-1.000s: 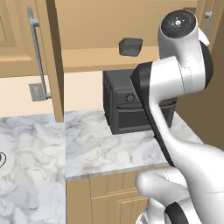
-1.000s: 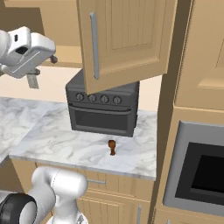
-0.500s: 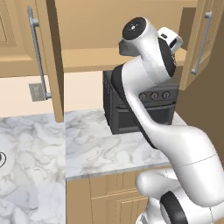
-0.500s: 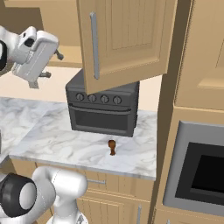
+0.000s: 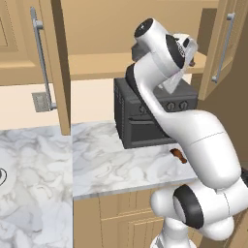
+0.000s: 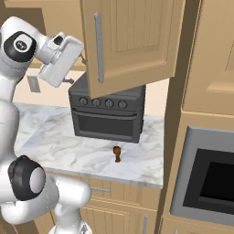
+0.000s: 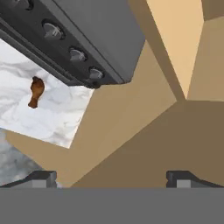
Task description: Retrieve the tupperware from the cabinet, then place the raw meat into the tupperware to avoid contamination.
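1. Cabinet (image 5: 53,63): light tan wall unit above the toaster oven (image 5: 145,121); doors swung open, long grey vertical bar handles. In the right base view one open door (image 6: 132,41) hangs in front of the oven's top.
2. Arm: rises from the base, bends upward past the front of the toaster oven, with the wrist raised to the height of the cabinet's lower shelf, above the oven's top.
3. Gripper (image 7: 113,177): in the hand view its two dark fingertips stand far apart with nothing between them; jaws spread wide, holding nothing. In the right base view the hand (image 6: 59,59) sits up and to the left of the toaster oven, tilted.
4. Toaster oven: large dark grey box with a row of knobs, standing on the marble counter (image 5: 97,164) beneath the cabinet.
5. Raw meat (image 6: 117,153): tiny reddish-brown drumstick-shaped piece with a darker end, lying on the counter just in front of the toaster oven, towards its right side, untouched and well apart from the gripper. Also seen at (image 5: 179,155) and (image 7: 36,92).
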You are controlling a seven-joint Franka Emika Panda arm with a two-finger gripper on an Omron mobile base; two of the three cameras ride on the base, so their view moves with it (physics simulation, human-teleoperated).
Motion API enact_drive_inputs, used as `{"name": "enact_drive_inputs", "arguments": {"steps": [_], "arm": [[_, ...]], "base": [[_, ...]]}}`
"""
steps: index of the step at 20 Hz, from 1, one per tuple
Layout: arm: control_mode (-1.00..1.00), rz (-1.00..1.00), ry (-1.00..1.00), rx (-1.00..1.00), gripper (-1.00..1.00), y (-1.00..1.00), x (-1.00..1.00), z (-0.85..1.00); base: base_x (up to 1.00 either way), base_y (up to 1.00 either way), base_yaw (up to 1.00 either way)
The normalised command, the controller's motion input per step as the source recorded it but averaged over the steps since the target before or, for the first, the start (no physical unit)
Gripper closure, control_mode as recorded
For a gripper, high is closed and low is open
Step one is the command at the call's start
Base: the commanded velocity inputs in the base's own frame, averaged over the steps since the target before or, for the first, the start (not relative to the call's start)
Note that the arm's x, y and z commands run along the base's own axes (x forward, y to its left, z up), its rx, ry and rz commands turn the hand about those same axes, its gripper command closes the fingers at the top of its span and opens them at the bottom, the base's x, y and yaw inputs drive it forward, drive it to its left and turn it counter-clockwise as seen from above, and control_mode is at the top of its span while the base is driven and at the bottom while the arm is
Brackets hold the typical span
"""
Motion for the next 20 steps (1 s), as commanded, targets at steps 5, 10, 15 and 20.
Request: {"name": "enact_drive_inputs", "arguments": {"steps": [5,10,15,20], "arm": [[-1.00,-0.16,0.24,-0.03,-1.00,-0.52,0.22,-0.11],[-1.00,-0.11,0.14,-0.04,-1.00,-0.49,0.11,-0.07],[-1.00,-0.11,0.02,-0.01,-1.00,-0.58,-0.25,-0.18],[-1.00,-0.02,-0.12,0.03,-1.00,-0.78,-0.53,-0.05]], "base": [[0.00,0.00,0.00],[0.00,0.00,0.00],[0.00,0.00,0.00],[0.00,0.00,0.00]]}}
